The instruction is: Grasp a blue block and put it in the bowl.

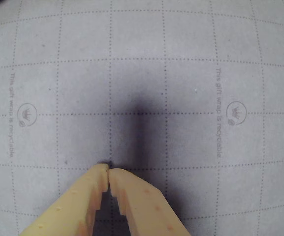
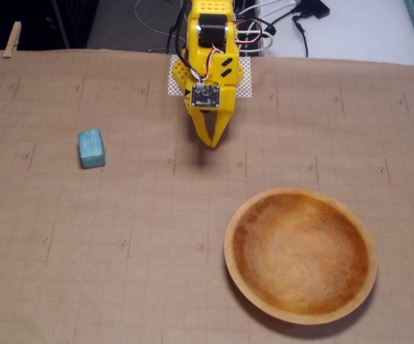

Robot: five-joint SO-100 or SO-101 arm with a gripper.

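The blue block (image 2: 91, 148) is a small teal-blue block lying on the brown paper at the left of the fixed view. The wooden bowl (image 2: 300, 255) sits at the lower right, empty. My yellow gripper (image 2: 212, 143) hangs near the top middle, pointing down, well to the right of the block and above-left of the bowl. Its fingers are closed with tips touching and nothing between them. In the wrist view the gripper (image 1: 108, 169) enters from the bottom edge, shut, over bare gridded paper; block and bowl are out of that view.
Brown gridded wrapping paper (image 2: 120, 251) covers the table, held by wooden clothespins (image 2: 11, 39) at the far corners. Cables (image 2: 278, 25) and the arm's base lie behind the gripper at the top edge.
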